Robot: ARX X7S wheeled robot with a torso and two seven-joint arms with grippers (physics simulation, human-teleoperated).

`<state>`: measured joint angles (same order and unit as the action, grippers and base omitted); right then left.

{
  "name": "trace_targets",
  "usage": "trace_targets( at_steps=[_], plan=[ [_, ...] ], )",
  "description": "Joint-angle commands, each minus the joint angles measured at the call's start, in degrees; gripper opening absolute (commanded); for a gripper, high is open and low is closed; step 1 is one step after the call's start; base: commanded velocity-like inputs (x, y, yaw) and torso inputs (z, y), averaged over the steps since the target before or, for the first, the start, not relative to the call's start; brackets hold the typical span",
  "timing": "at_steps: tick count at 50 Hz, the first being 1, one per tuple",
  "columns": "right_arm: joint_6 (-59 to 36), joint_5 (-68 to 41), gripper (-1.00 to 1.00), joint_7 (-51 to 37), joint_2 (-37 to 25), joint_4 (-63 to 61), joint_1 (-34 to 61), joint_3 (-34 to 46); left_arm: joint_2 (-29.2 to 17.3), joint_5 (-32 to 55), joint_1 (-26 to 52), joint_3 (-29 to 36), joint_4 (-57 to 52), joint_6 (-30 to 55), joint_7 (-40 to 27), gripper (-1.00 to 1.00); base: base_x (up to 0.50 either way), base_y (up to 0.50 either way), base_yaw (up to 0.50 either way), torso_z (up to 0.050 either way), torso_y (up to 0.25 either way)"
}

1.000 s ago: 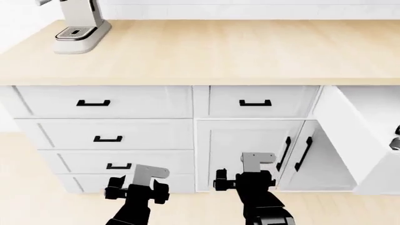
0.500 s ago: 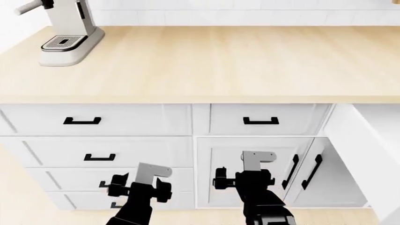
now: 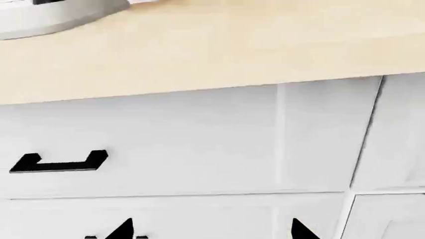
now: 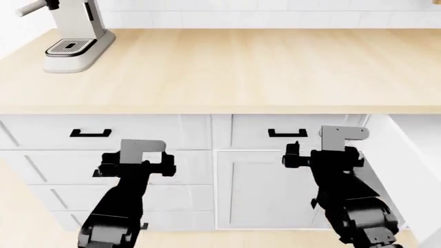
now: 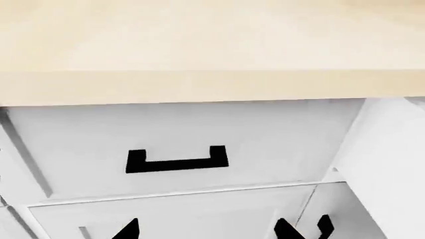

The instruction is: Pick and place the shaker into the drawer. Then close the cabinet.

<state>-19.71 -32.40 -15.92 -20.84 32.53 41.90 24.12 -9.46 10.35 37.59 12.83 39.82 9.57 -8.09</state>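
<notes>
No shaker shows in any view. The cabinet (image 4: 258, 191) has white recessed-panel doors below the top right drawer (image 4: 262, 132); my right arm hides its handles in the head view. One vertical black handle (image 5: 325, 225) shows in the right wrist view. My left gripper (image 4: 136, 164) is open and empty in front of the left drawer stack, just below the top left drawer handle (image 3: 59, 163). My right gripper (image 4: 323, 155) is open and empty in front of the top right drawer handle (image 5: 177, 160). All drawers in view are shut.
A light wood countertop (image 4: 241, 67) runs above the drawers, with a coffee machine (image 4: 72, 36) at its far left. A white panel (image 4: 406, 160) stands out at the right of the cabinet. Several more drawers sit below the top left one.
Both arms have risen from the lower drawers and cabinet doors to the level of the top drawers. Earlier the head view sat lower, and it has since lifted.
</notes>
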Motion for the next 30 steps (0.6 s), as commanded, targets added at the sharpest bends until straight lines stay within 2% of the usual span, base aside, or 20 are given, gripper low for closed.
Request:
trace_targets(
  at_steps=[1, 7, 15, 24, 30],
  plan=[
    [-30.8, -11.18, 1.0, -6.2, -23.84, -48.06, 7.78, -7.8, -11.9, 8.79, 5.29, -3.89, -45.38, 24.4, 5.13, 1.0, 0.0, 0.0, 0.0, 0.0, 0.0],
    [-41.26, -14.58, 1.0, -3.48, -29.96, -51.32, 19.87, -7.66, -16.63, 11.68, 13.92, -5.93, -49.48, 32.28, 7.31, 1.0, 0.0, 0.0, 0.0, 0.0, 0.0],
    [-44.56, -9.16, 1.0, 5.61, -35.14, -46.41, 36.03, -1.43, -21.87, 11.88, 21.51, -6.55, -49.22, 35.29, 10.18, 1.0, 0.0, 0.0, 0.0, 0.0, 0.0],
    [-47.56, -2.37, 1.0, 15.94, -37.06, -43.31, 53.72, 7.26, -25.91, 12.42, 34.25, -5.03, -47.29, 39.31, 14.82, 1.0, 0.0, 0.0, 0.0, 0.0, 0.0],
    [-47.95, 0.28, 1.0, 17.51, -36.29, -41.3, 58.73, 9.41, -28.18, 13.21, 35.97, -5.98, -49.7, 41.99, 15.2, 1.0, 0.0, 0.0, 0.0, 0.0, 0.0]
  ],
)
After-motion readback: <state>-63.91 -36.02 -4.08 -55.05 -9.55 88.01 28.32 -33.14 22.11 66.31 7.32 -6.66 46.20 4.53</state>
